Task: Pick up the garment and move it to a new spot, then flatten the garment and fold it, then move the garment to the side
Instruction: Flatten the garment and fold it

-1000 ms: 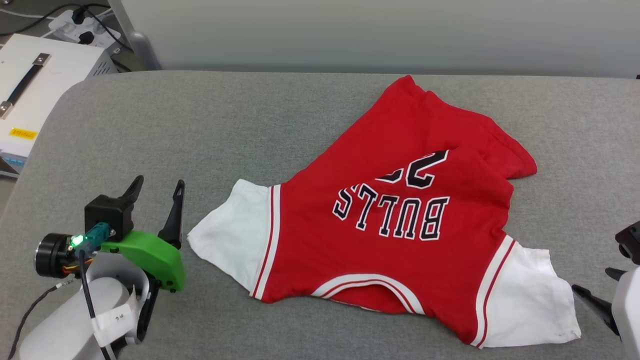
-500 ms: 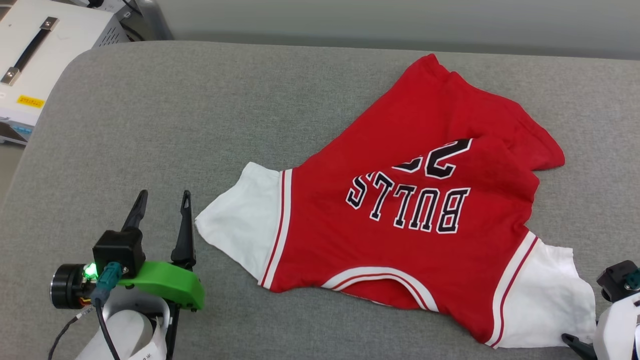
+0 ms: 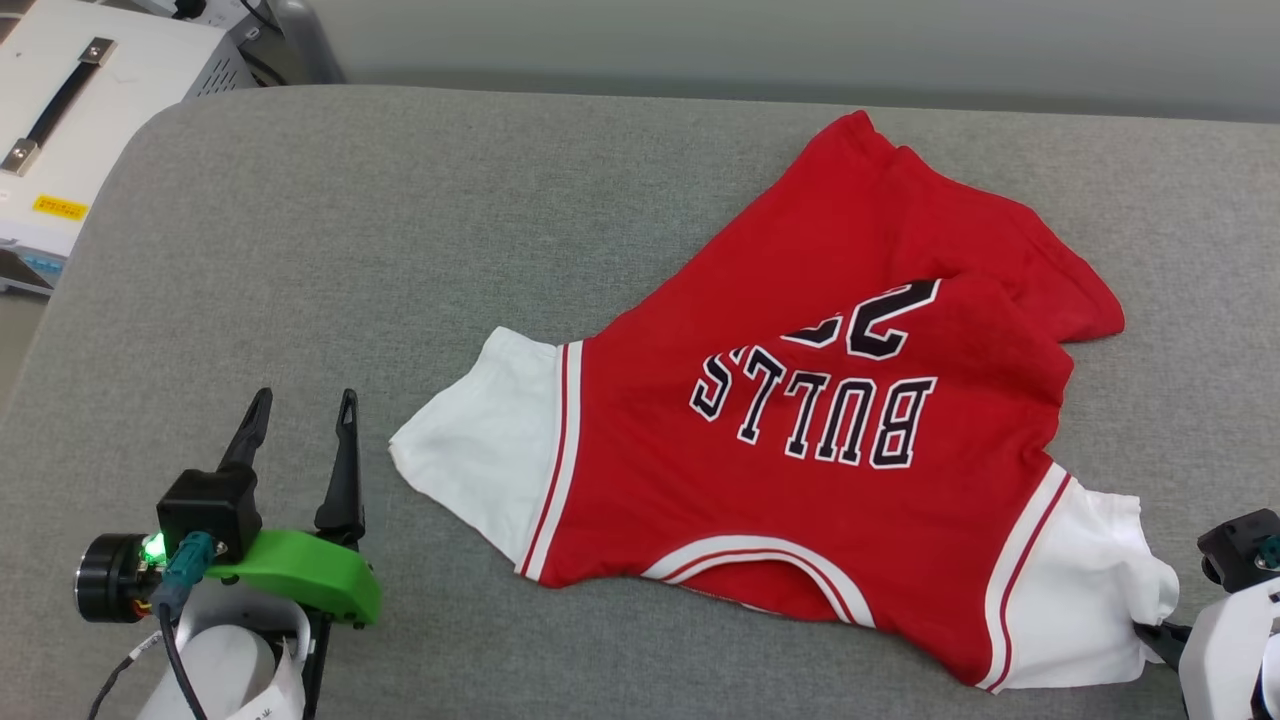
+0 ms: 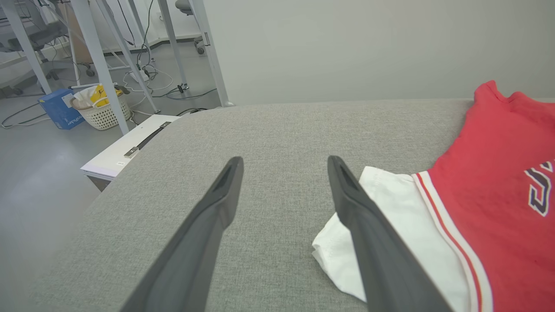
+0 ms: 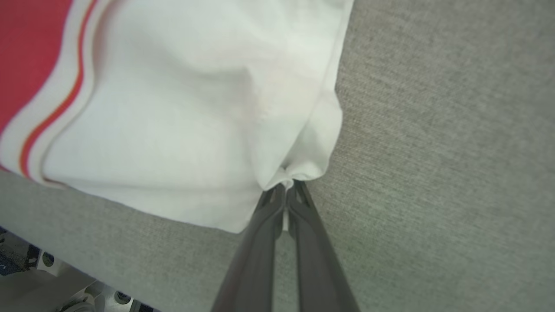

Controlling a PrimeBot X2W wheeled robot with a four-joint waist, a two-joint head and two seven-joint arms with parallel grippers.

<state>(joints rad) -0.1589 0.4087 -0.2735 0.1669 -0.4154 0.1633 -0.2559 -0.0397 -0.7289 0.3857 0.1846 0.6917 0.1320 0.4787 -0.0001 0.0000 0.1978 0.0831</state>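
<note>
The garment (image 3: pixel 800 440) lies on the grey counter (image 3: pixel 400 200), collar nearest the robot and sleeves out to either side. The right gripper (image 5: pixel 285 188) fingers pinch the right sleeve's corner. The left gripper (image 3: pixel 305 400), fingers wide, sits just beside the other sleeve, apparently not touching.

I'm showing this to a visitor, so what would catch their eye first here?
The red shirt with upside-down BULLS lettering, spread over the grey table's right half. The right hand pinches a corner of its white sleeve, while the left hand hangs open beside the other sleeve.
</note>
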